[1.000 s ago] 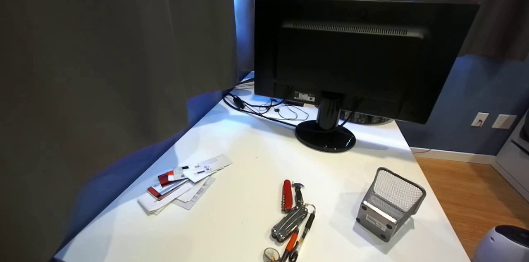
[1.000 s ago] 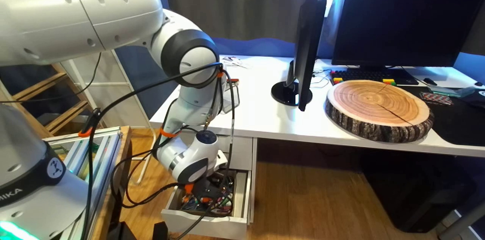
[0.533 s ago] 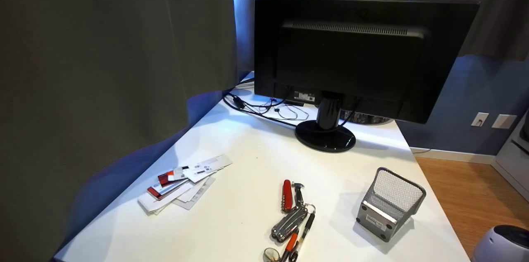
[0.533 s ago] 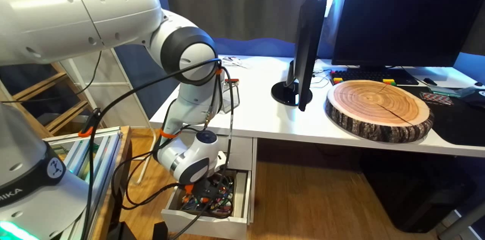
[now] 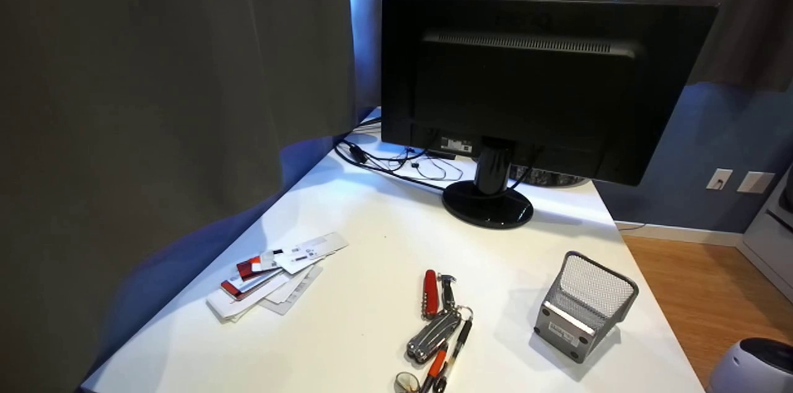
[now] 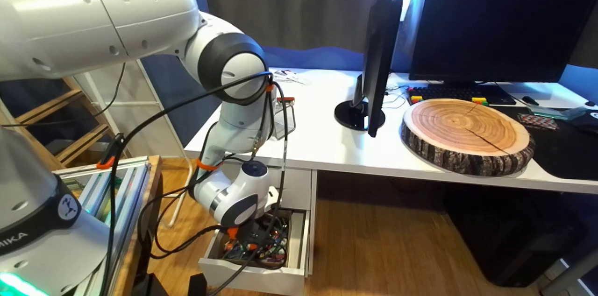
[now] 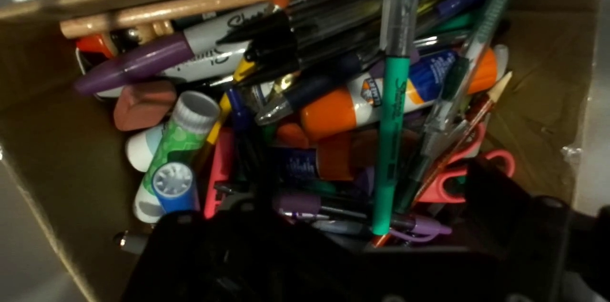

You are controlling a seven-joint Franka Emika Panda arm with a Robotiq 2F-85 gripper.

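Observation:
My gripper (image 7: 376,176) points down into a cardboard box (image 7: 52,164) full of pens and stationery, its dark fingers wide apart. Across the gap, upright in the wrist view, runs a green highlighter (image 7: 388,145) with a clear cap; no finger is visibly closed on it. A purple pen (image 7: 426,226) lies crosswise beneath its lower end. Beside the right finger are pink scissors handles (image 7: 441,187). Farther up lie an orange-capped glue stick (image 7: 329,114) and a purple marker (image 7: 138,64). In an exterior view the hand is over an open drawer (image 6: 252,278); its fingertips are hidden there.
Above the drawer is the white desk (image 6: 322,146), with a monitor (image 6: 380,62) and a wooden slab (image 6: 467,128). A mesh pen cup (image 5: 585,306) lies on its side near a multitool (image 5: 433,336), a red pocket knife (image 5: 430,294) and papers (image 5: 279,275). Cables (image 6: 159,123) loop around the arm.
The arm and its cable have shifted very slightly, with the hand still low over the drawer. Things on the desk have stayed where they were.

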